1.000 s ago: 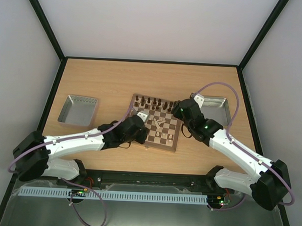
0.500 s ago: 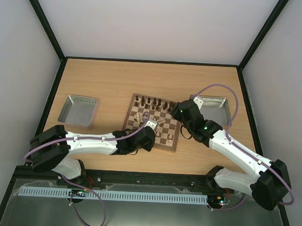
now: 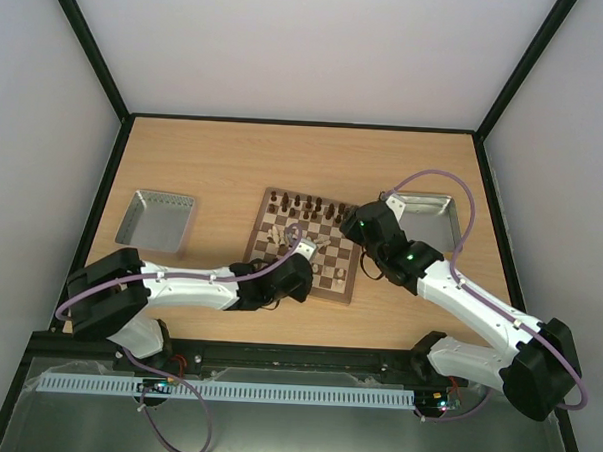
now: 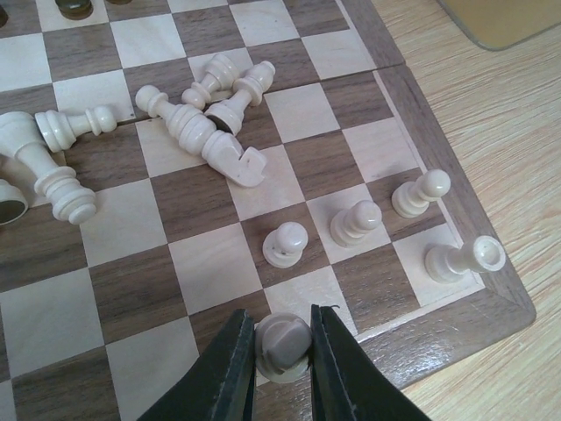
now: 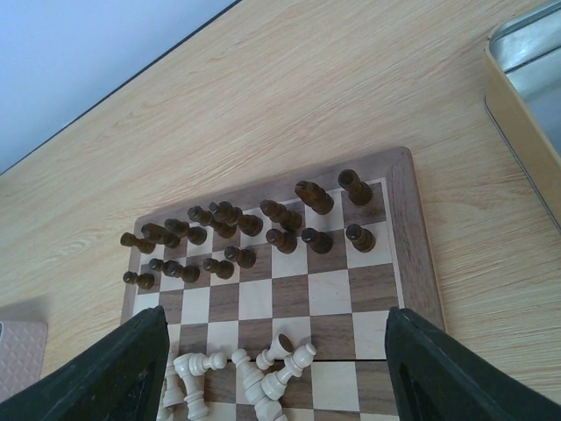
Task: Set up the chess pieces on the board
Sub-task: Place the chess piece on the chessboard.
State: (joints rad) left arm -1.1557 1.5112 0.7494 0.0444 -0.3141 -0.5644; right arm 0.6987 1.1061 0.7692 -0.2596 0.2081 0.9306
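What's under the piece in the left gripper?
The board's near edge row. The left gripper is shut on the piece; its fingers hide the base, so contact is unclear.

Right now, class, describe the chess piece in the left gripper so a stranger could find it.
Find the chessboard's edge nearest the arms. There a pale, round-headed piece sits between the left gripper's black fingers. The pale pawns beside it stand free; only this one is gripped.
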